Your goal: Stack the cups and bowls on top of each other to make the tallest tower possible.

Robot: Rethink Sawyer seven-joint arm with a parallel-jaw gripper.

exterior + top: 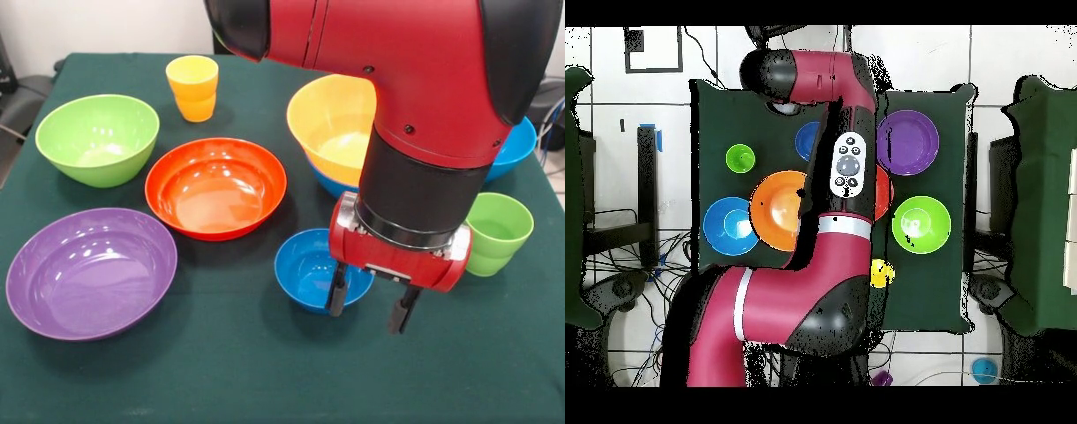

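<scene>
My gripper (369, 305) is open and hangs at the small blue bowl (307, 268). One finger (337, 291) shows in front of the bowl's inside and the other stands over the cloth to its right, with nothing held. The tower is a yellow-orange bowl (334, 122) nested in a blue bowl (328, 183), behind the arm. Another blue bowl (519, 146) lies far right. A light green cup (497, 231) stands right of the gripper and a yellow cup (192, 87) stands at the back. In the overhead view the arm hides the gripper.
An orange-red bowl (216, 187), a lime green bowl (97, 140) and a wide purple bowl (88, 272) sit separately on the dark green cloth (221, 371). The overhead view shows the purple bowl (908, 142), lime bowl (921, 223), yellow cup (882, 272) and green cup (740, 157).
</scene>
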